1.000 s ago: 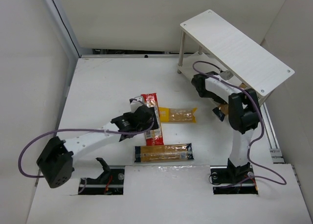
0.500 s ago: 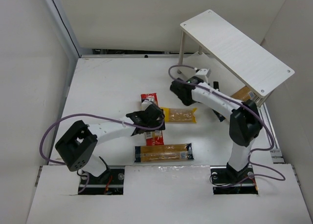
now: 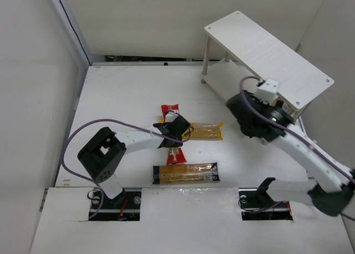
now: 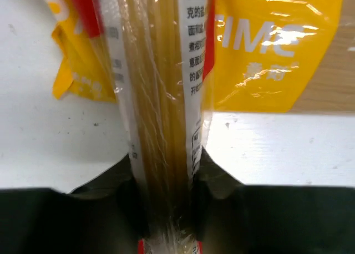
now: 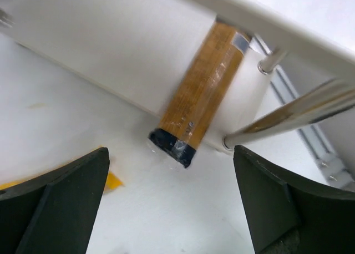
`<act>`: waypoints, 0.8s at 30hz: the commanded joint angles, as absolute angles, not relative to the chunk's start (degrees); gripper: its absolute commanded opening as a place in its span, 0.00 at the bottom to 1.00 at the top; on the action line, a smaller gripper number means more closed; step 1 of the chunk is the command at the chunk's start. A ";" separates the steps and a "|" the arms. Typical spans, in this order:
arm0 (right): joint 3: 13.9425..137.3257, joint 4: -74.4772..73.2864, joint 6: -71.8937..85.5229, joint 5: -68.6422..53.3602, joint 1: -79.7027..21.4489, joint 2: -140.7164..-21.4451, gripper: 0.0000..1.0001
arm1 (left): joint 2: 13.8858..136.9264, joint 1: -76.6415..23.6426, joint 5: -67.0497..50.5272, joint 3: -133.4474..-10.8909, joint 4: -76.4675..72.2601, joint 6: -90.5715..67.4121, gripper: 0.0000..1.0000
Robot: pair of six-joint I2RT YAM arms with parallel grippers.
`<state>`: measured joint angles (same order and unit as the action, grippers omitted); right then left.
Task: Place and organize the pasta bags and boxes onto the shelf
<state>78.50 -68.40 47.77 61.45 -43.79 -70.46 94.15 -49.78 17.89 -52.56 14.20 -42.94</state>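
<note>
A red-ended pasta pack (image 3: 170,111) lies on the table's middle, and my left gripper (image 3: 176,130) is shut on it; in the left wrist view its fingers (image 4: 219,173) press both sides of the pack (image 4: 161,98). A yellow pack (image 3: 206,131) lies crosswise under it, mostly to the right. A navy-ended pack (image 3: 184,173) lies nearer the arms. The shelf (image 3: 266,49) stands at the far right. Another navy-ended pack (image 5: 202,93) rests on its lower board (image 5: 111,49), its end sticking out over the edge. My right gripper (image 5: 172,209) hangs open in front of it, apart, holding nothing.
A thin shelf leg (image 5: 294,115) crosses close to the right finger. A metal rail (image 3: 308,154) runs along the table's right edge. Walls close in on the left and back. The left arm's purple cable (image 3: 83,135) loops over the table.
My left gripper has closed on the red-ended pack. My right gripper has opened, left the navy-ended pack on the shelf's lower board and drawn back from it.
</note>
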 commanded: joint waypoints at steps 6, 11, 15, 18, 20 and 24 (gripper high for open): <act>65.57 -46.93 29.27 49.05 -42.36 -45.89 0.95 | 87.46 -50.54 23.46 -55.99 21.18 -43.00 0.00; 64.95 -47.55 27.51 48.52 -42.36 -45.18 0.95 | 81.13 -50.54 22.42 -58.62 13.92 -28.15 0.00; 64.95 -48.08 26.46 49.91 -42.36 -45.70 0.95 | 80.51 -51.06 16.80 -62.13 5.39 -14.79 0.00; 64.95 -48.60 26.46 51.77 -41.84 -44.83 0.95 | 84.18 -51.06 11.61 -65.64 -0.50 -3.92 0.00; 64.95 -49.31 26.46 52.47 -41.31 -43.69 0.95 | 87.78 -51.06 9.59 -71.08 -1.32 -0.11 0.00; 64.34 -49.83 26.46 53.08 -41.31 -39.21 0.95 | 101.48 -50.28 7.04 -88.37 2.27 4.48 0.00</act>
<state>64.55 -50.98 27.31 50.74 -41.63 -42.46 96.38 -50.87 10.04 -76.90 10.74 -3.81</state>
